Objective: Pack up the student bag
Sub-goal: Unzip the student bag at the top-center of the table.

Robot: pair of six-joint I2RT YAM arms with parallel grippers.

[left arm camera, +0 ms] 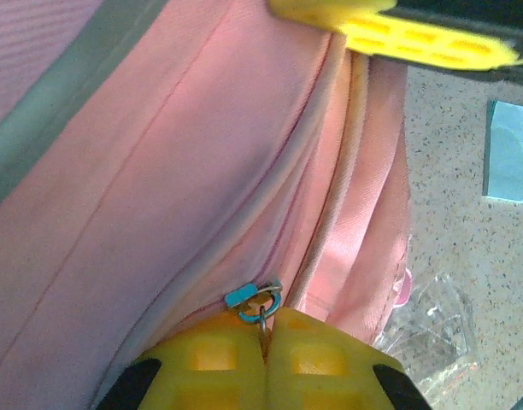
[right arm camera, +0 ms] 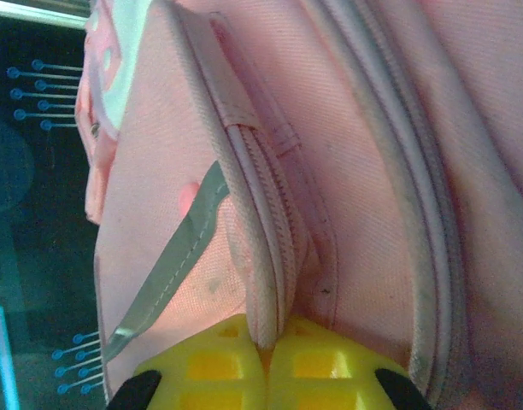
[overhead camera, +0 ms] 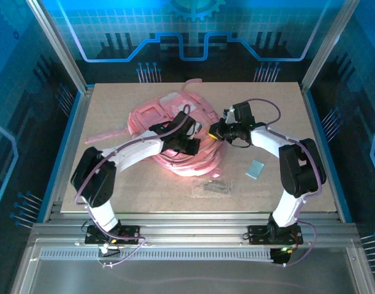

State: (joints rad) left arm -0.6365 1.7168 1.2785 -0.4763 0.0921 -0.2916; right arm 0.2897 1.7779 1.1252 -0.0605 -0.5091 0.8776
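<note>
Pink student bag (overhead camera: 155, 116) lies mid-table (overhead camera: 144, 190), between the 2 arms. Left gripper (left arm camera: 266, 340) is clamped on its zip pull (left arm camera: 261, 301). Right gripper (right arm camera: 266, 342) pinches a piped seam (right arm camera: 261, 256) (fabric bunched between its yellow fingers). Pale blue card (overhead camera: 256, 168) lies near the bag's right.

We see a flat beige speckled tabletop (overhead camera: 151, 190) spreading beneath the bag. Beyond it stands a blue-lit back wall panel (overhead camera: 193, 30) with a grid and circuit pattern, framed by silver aluminium posts (overhead camera: 56, 43); similar blue side panels (overhead camera: 16, 122) flank it.
</note>
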